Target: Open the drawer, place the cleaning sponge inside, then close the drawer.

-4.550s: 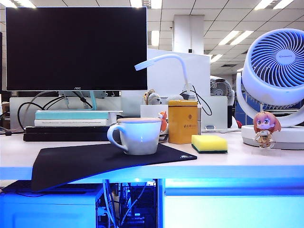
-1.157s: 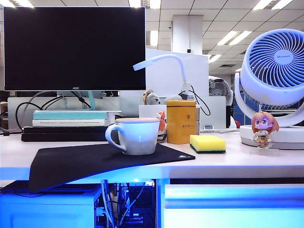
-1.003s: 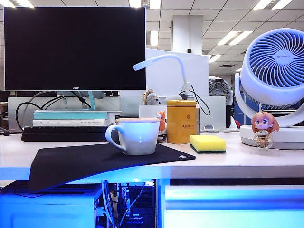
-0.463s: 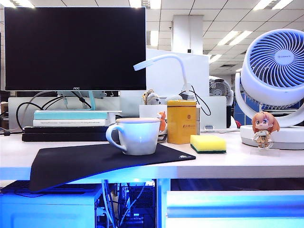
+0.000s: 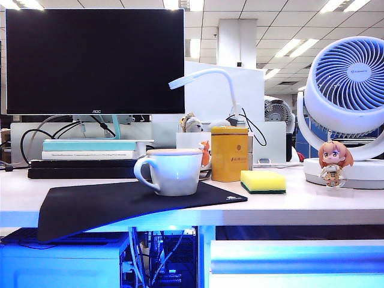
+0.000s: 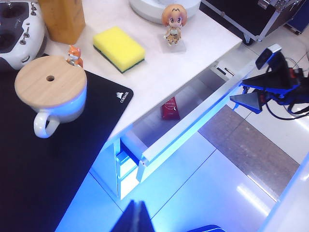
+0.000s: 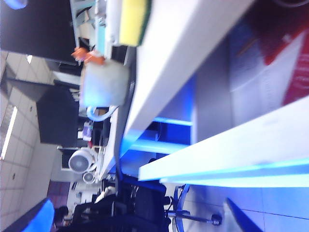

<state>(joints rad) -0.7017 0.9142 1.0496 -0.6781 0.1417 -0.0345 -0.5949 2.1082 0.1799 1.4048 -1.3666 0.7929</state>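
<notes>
One cleaning sponge (image 5: 263, 181) is seen on the desk (image 5: 312, 207), right of one cup (image 5: 171, 171). One drawer (image 6: 193, 121) is pulled open. The right gripper (image 6: 263, 92), spread, is near it; the left gripper (image 6: 134, 217) appears pressed together.

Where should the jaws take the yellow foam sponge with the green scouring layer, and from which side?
Grip the yellow foam sponge with the green scouring layer across its two long sides, coming straight down from above. It lies flat on the white desk top, yellow face up, with free space around it; the orange tin canister and the small figurine stand apart from it. The right gripper is open beside the pulled-out white drawer.
</notes>
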